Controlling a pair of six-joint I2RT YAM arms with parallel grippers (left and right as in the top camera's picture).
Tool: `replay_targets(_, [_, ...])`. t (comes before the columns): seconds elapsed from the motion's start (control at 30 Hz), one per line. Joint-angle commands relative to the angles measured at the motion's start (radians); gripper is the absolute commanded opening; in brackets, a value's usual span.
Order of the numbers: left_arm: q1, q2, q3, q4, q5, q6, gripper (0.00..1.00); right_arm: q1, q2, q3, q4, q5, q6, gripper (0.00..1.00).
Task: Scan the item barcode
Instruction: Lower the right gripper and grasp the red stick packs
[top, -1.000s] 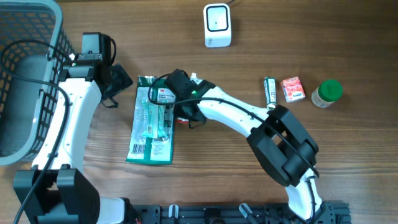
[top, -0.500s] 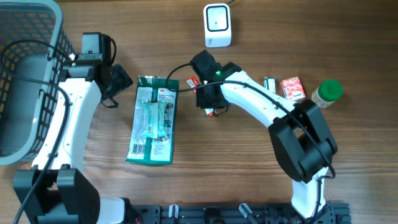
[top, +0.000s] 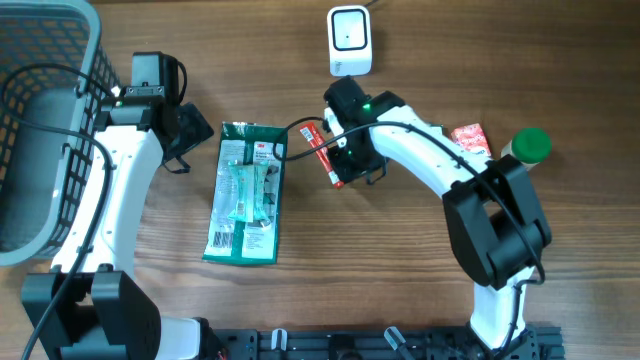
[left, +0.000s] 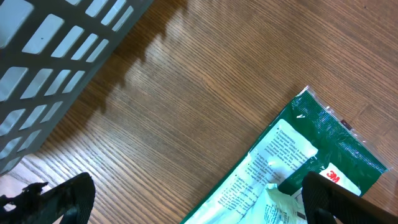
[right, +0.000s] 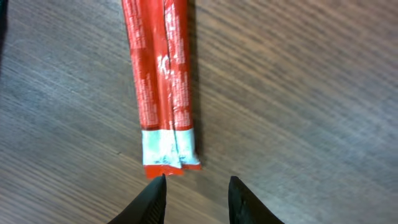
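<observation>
The red stick packet (top: 322, 153) lies flat on the table (top: 400, 260), between the green package (top: 245, 190) and the right arm, and well short of the scanner (top: 349, 42) at the far edge. It looks like a twin sachet. Its long axis runs diagonally in the overhead view, upper-left to lower-right. In the right wrist view it runs straight away from the fingertips, w/ the white-banded end nearest them. No barcode shows on the upper face, so which side carries it I can't tell.

The right gripper (right: 196, 191) sits just off that white end, its jaws part-way apart w/ nothing between them and no contact w/ the packet. The left gripper (left: 193, 202) is spread fully and also empty, hovering near the top corner of the green package, beside the basket (top: 40, 60).

Step in hand, as I read it: pickup of the packet, w/ the scan itself not yet done. The next move calls for closing on the packet across its narrow width, then lifting it — and turning the barcode face toward the scanner.
</observation>
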Motion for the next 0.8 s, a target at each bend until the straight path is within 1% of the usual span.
replay_targets(0.0, [0.004,0.006,-0.007,0.0,-0.013,-0.02,1.0,0.004,-0.005,-0.005,0.017,-0.018,-0.046,0.33])
replay_targets(0.3, [0.004,0.006,-0.007,-0.001,-0.013,-0.02,1.0,0.005,0.026,-0.005,0.054,-0.05,-0.044,0.32])
replay_targets(0.37, [0.004,0.006,-0.007,0.0,-0.013,-0.02,1.0,0.005,0.034,-0.005,0.069,-0.05,-0.021,0.31])
replay_targets(0.43, [0.005,0.006,-0.007,0.0,-0.013,-0.02,1.0,0.005,0.041,-0.005,0.078,-0.051,-0.008,0.26])
replay_targets(0.53, [0.004,0.006,-0.007,-0.001,-0.013,-0.02,1.0,0.005,0.049,-0.005,0.077,-0.05,0.006,0.25])
replay_targets(0.77, [0.004,0.006,-0.007,0.0,-0.013,-0.02,1.0,0.005,0.053,-0.046,0.129,-0.05,0.014,0.25])
